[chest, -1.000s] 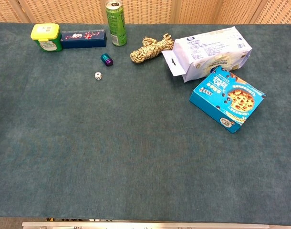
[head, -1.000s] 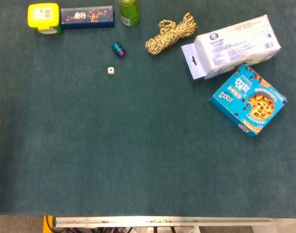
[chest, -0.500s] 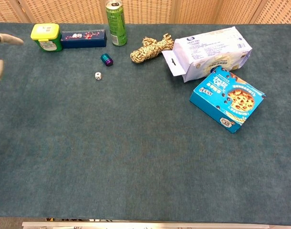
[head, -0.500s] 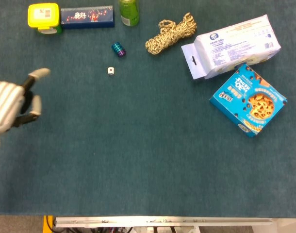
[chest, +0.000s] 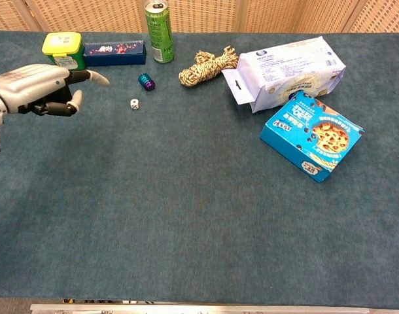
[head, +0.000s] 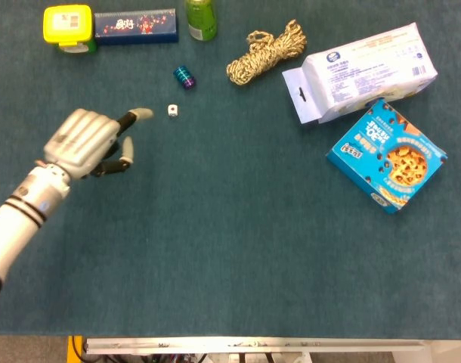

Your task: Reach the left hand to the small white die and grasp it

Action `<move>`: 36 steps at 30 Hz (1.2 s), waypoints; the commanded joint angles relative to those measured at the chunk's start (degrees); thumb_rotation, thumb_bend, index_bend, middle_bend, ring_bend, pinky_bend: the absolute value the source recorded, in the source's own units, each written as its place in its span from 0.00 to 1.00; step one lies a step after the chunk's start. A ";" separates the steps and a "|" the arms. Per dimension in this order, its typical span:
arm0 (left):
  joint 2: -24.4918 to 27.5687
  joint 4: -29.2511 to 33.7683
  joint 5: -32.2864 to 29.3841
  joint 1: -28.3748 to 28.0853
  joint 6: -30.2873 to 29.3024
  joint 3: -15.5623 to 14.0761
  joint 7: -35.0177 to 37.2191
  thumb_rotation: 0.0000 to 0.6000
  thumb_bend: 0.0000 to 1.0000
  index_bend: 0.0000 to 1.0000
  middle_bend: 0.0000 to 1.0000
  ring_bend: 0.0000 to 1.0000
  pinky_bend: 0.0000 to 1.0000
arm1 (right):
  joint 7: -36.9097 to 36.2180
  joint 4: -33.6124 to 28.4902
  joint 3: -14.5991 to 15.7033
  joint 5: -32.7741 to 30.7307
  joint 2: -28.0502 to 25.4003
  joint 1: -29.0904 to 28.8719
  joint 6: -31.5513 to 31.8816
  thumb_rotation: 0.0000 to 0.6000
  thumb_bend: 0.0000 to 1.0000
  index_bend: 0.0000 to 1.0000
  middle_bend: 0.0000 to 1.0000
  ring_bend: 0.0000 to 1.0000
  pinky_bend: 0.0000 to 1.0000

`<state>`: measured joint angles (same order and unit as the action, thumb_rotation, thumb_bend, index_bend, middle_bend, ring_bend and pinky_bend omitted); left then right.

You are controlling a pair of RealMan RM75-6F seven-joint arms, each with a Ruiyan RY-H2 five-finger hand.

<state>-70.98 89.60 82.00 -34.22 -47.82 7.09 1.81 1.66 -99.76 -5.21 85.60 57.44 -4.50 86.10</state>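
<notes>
The small white die (head: 172,110) (chest: 135,103) lies on the green cloth at the upper left, just below a small teal spool (head: 184,77) (chest: 146,82). My left hand (head: 91,143) (chest: 42,88) hovers to the left of the die, a short gap away, holding nothing. Its fingers are spread apart, with one fingertip (head: 142,113) stretched toward the die and the others bent under the palm. My right hand shows in neither view.
Along the far edge stand a yellow-lidded tub (head: 67,26), a dark blue box (head: 135,25) and a green can (chest: 159,23). A rope bundle (head: 266,51), a white packet (head: 363,69) and a blue cookie box (head: 387,155) lie to the right.
My left hand has come in from the left edge and moved right toward the die. The die and the other objects have not moved.
</notes>
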 commanded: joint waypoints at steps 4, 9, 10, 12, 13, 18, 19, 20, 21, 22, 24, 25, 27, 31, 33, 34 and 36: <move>-4.97 -4.05 -7.02 -4.24 5.05 1.51 -4.30 0.40 0.73 0.10 0.99 0.97 1.00 | -0.11 0.28 0.04 -0.24 0.12 0.08 -0.11 1.00 0.33 0.39 0.43 0.31 0.30; -8.23 -6.59 -12.14 -7.16 7.89 2.03 -7.96 0.40 0.72 0.10 0.99 0.97 1.00 | -0.13 0.59 0.01 -0.42 0.42 -0.16 -0.57 1.00 0.33 0.39 0.43 0.31 0.30; -8.97 -7.16 -13.36 -7.80 8.30 2.09 -9.01 0.40 0.72 0.10 0.99 0.97 1.00 | -0.14 0.66 0.01 -0.47 0.50 -0.18 -0.63 1.00 0.33 0.39 0.43 0.31 0.30; -10.36 -8.30 -15.56 -8.82 8.79 2.19 -10.67 0.40 0.72 0.10 0.99 0.98 1.00 | -0.20 0.78 0.04 -0.55 0.56 -0.12 -0.63 1.00 0.33 0.39 0.43 0.31 0.30; -10.96 -8.93 -16.59 -9.26 9.07 2.21 -11.33 0.40 0.73 0.10 0.99 0.98 1.00 | -0.21 0.80 0.05 -0.57 0.56 -0.09 -0.61 1.00 0.33 0.39 0.43 0.31 0.30; -13.54 -12.40 -22.18 -11.56 10.69 1.77 -15.09 0.40 0.72 0.10 0.99 0.98 1.00 | -0.50 0.91 0.11 -0.61 0.40 0.29 -0.11 1.00 0.33 0.39 0.43 0.31 0.30; -14.02 -13.00 -23.40 -12.02 10.92 1.56 -15.93 0.40 0.72 0.10 0.99 0.98 1.00 | -0.63 0.94 0.12 -0.63 0.37 0.41 0.02 1.00 0.33 0.39 0.43 0.31 0.30; -14.34 -13.40 -24.25 -12.35 11.03 1.41 -16.53 0.40 0.72 0.10 0.99 0.98 1.00 | -0.71 0.98 0.14 -0.64 0.36 0.47 0.09 1.00 0.33 0.39 0.43 0.31 0.30; -14.75 -13.89 -25.38 -12.76 11.15 1.20 -17.28 0.40 0.72 0.10 0.99 0.98 1.00 | -0.78 1.08 0.18 -0.67 0.34 0.57 0.16 1.00 0.33 0.39 0.43 0.31 0.30; -14.99 -14.18 -26.20 -13.05 11.30 1.01 -17.79 0.40 0.72 0.10 0.99 0.98 1.00 | -0.85 1.17 0.22 -0.69 0.32 0.64 0.19 1.00 0.33 0.39 0.43 0.31 0.30; -15.50 -14.62 -27.77 -13.64 11.39 0.65 -18.77 0.40 0.72 0.10 0.99 0.98 1.00 | -1.07 1.31 0.24 -0.70 0.31 0.76 0.30 1.00 0.33 0.39 0.43 0.31 0.30; -15.69 -14.74 -28.22 -13.86 11.29 0.45 -19.23 0.40 0.72 0.10 0.99 0.98 1.00 | -1.17 1.40 0.24 -0.74 0.31 0.81 0.34 1.00 0.33 0.39 0.43 0.31 0.30; -16.12 -14.96 -29.21 -14.34 10.99 -0.02 -20.32 0.40 0.72 0.10 0.99 0.98 1.00 | -1.40 1.59 0.28 -0.80 0.32 0.93 0.38 1.00 0.33 0.39 0.43 0.31 0.30; -16.76 -15.62 -31.65 -15.25 10.93 -0.68 -21.90 0.40 0.72 0.10 0.99 0.98 1.00 | -1.76 1.85 0.36 -0.71 0.29 1.15 0.61 1.00 0.33 0.39 0.43 0.31 0.30; -17.04 -16.06 -33.04 -15.72 10.91 -1.00 -22.68 0.40 0.72 0.10 0.99 0.98 1.00 | -1.95 2.06 0.38 -0.82 0.25 1.32 0.72 1.00 0.33 0.39 0.43 0.31 0.30; -17.15 -16.24 -33.60 -15.90 10.88 -1.10 -22.94 0.40 0.72 0.10 0.99 0.98 1.00 | -2.04 2.13 0.39 -0.88 0.25 1.38 0.73 1.00 0.33 0.39 0.43 0.31 0.30; -17.41 -16.68 -34.61 -16.27 10.72 -1.25 -23.43 0.40 0.72 0.10 0.99 0.98 1.00 | -2.17 2.26 0.42 -0.96 0.26 1.45 0.70 1.00 0.33 0.39 0.43 0.31 0.30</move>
<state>-88.13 73.28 47.90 -50.16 -36.98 6.05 -21.21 -0.51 -97.50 -4.79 84.65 57.70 -3.06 86.80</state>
